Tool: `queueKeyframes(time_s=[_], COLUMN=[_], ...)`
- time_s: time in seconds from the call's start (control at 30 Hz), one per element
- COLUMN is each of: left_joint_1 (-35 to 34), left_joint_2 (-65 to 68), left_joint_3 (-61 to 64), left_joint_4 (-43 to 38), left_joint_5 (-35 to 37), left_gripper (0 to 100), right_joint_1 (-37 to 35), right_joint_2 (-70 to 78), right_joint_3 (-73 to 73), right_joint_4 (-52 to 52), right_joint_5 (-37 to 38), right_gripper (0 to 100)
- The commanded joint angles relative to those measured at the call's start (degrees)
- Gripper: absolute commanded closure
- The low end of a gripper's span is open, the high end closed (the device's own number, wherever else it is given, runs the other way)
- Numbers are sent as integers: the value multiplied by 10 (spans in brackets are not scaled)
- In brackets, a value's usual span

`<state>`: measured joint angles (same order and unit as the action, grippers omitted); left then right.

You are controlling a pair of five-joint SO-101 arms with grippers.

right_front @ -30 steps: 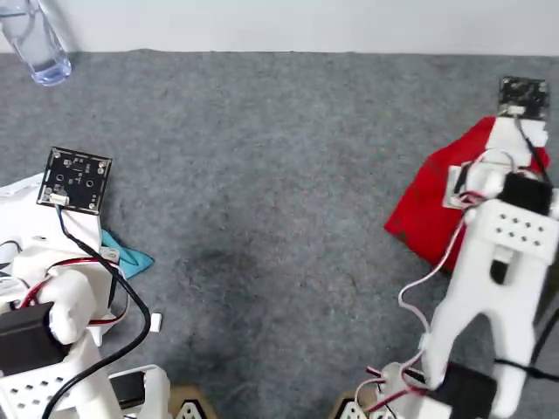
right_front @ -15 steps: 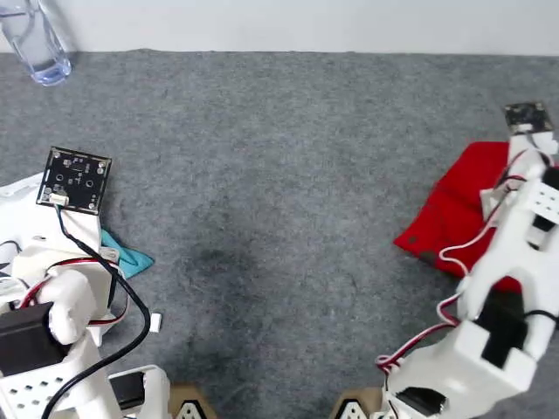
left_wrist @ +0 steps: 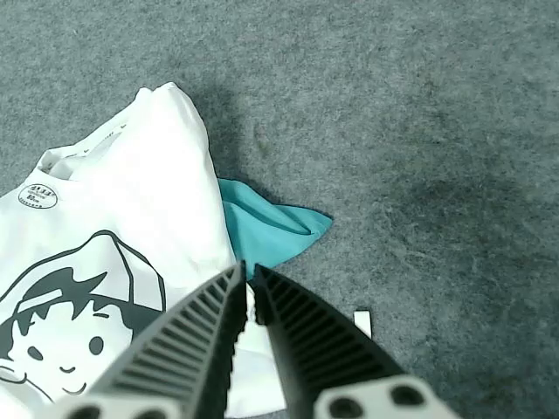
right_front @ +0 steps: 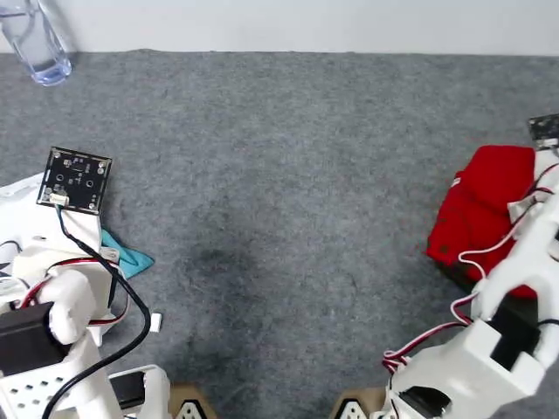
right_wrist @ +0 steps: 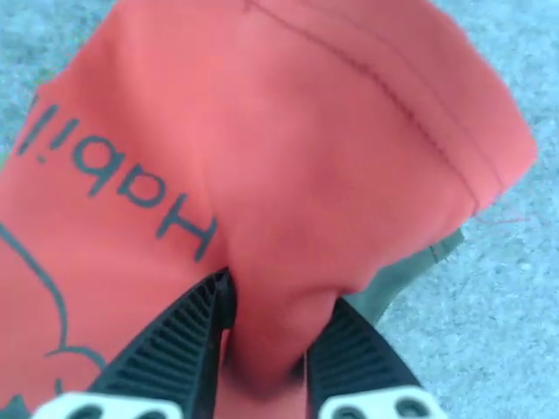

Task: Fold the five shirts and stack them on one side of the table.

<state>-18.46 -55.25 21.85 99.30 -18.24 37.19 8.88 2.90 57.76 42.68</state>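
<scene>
Between the fingers of the right claw [right_wrist: 275,301] sits a pinched ridge of the red shirt [right_wrist: 262,131]. The jaws are clamped on that fold, and the rest of the cloth spreads out ahead of the tips and to both sides of them. Under the shirt's far edge, beyond the tips, a strip of grey-green cloth [right_wrist: 410,271] peeks out; what garment it is cannot be told. From above, the shirt is a bunched heap directly beneath the right arm [right_front: 498,340], at the edge of the grey mat [right_front: 279,175].

The left claw [left_wrist: 249,275] is narrow, its jaws almost together with nothing between them. It hangs above the white shirt [left_wrist: 113,227], which lies below and to one side of its tips. The teal shirt [left_wrist: 271,227] pokes out from under the white one just ahead of them.

The next move likely turns on one relation: the red shirt is already in the right claw, with the gripped fold running straight along the line the fingers point. The left claw is well apart from it, across the open mat. So the right arm is plainly the nearer one to carry or spread it, and the bunched cloth may drag along with the fold
</scene>
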Motion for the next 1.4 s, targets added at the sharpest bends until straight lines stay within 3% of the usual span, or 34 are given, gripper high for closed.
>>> queueKeyframes(time_s=[0.0,0.27,0.5,0.6,0.87,1.0,1.1,1.2,1.37], left_joint_1=[-4,-4,-4,-4,-4,-4,-4,-4,-4], left_joint_2=[-4,-4,-4,-4,-4,-4,-4,-4,-4], left_joint_3=[-2,-2,-2,-2,-2,-2,-2,-2,-2], left_joint_4=[12,12,12,12,12,12,12,12,12], left_joint_5=[-4,-5,-17,-17,-16,-16,-16,-16,-16], left_gripper=[987,987,987,987,987,987,987,987,987], right_joint_1=[16,35,77,82,34,-8,-24,-44,-123], right_joint_2=[-5,-5,-13,-34,-92,-95,-86,-66,-48], right_joint_3=[-35,-35,-36,-34,-32,-33,-22,14,90], right_joint_4=[-12,-12,-11,-7,100,182,185,159,120], right_joint_5=[8,8,4,3,-54,-88,-108,-139,-155], right_gripper=[990,981,680,633,672,856,998,953,991])
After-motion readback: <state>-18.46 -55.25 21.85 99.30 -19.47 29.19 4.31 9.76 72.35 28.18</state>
